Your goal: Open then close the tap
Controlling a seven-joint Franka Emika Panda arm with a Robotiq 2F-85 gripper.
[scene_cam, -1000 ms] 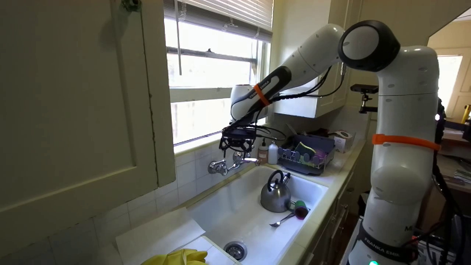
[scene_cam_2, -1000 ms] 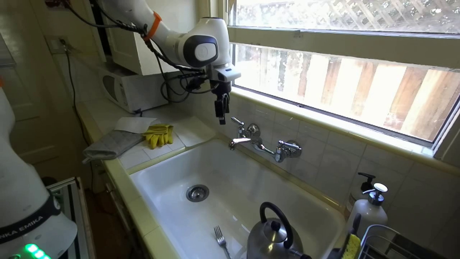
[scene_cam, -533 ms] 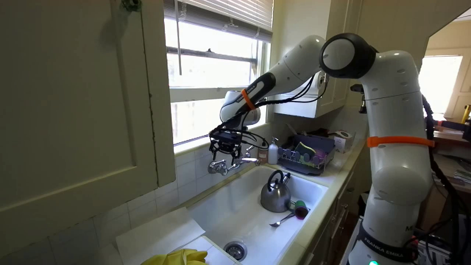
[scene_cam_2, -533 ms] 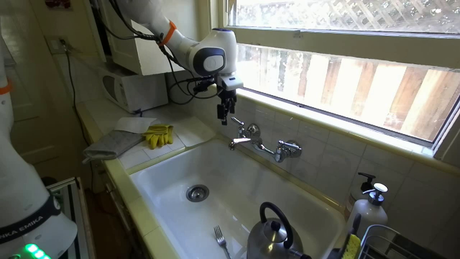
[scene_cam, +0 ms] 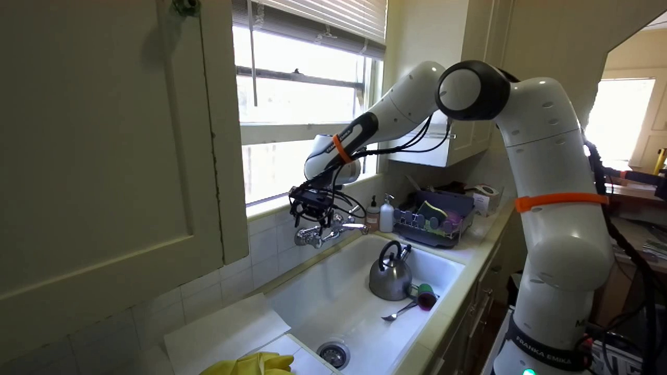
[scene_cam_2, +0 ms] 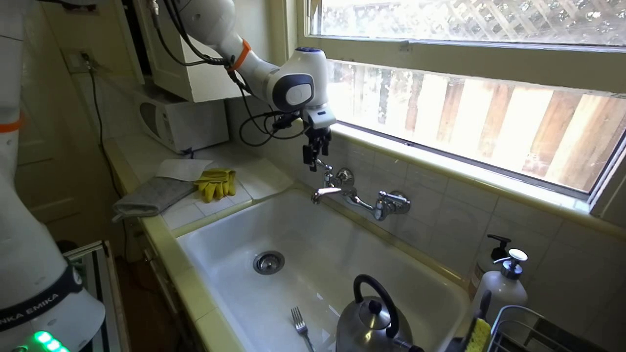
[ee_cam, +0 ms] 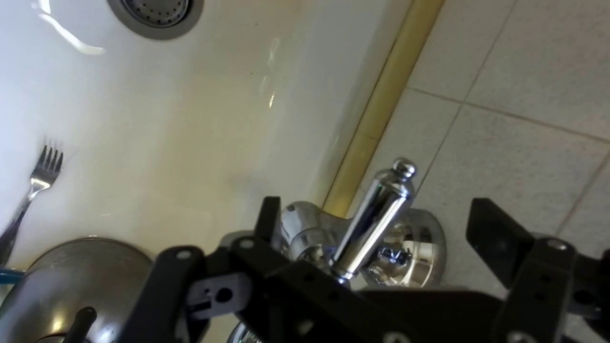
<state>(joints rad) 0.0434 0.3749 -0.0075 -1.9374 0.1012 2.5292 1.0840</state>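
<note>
The tap [scene_cam_2: 361, 201] is a chrome faucet on the tiled wall over the white sink, with a spout [scene_cam_2: 325, 192] and a handle at each end. It also shows in an exterior view [scene_cam: 357, 227]. My gripper [scene_cam_2: 318, 161] is just above the tap's far handle [scene_cam_2: 326, 166], close to the wall. In the wrist view the gripper [ee_cam: 375, 212] is open, fingers wide apart. The chrome lever handle [ee_cam: 374, 219] stands tilted between them in the picture, apart from both fingers [ee_cam: 498, 233]. The handle's base is hidden behind the gripper. Another exterior view shows the gripper [scene_cam: 309, 224] over the tap.
The sink [scene_cam_2: 230, 254] holds a steel kettle [scene_cam_2: 374, 325], a fork [scene_cam_2: 301, 322] and a cup [scene_cam: 426, 299]. The window sill [scene_cam_2: 440, 176] and tiled wall are close beside the gripper. Soap bottles [scene_cam: 386, 216] and a dish rack [scene_cam: 435, 237] stand past the sink. Yellow gloves [scene_cam_2: 215, 184] lie on the counter.
The arm has reached further out and down. The gripper has moved towards the wall and lowered onto the level of the tap's handle top. The tap looks unchanged.
</note>
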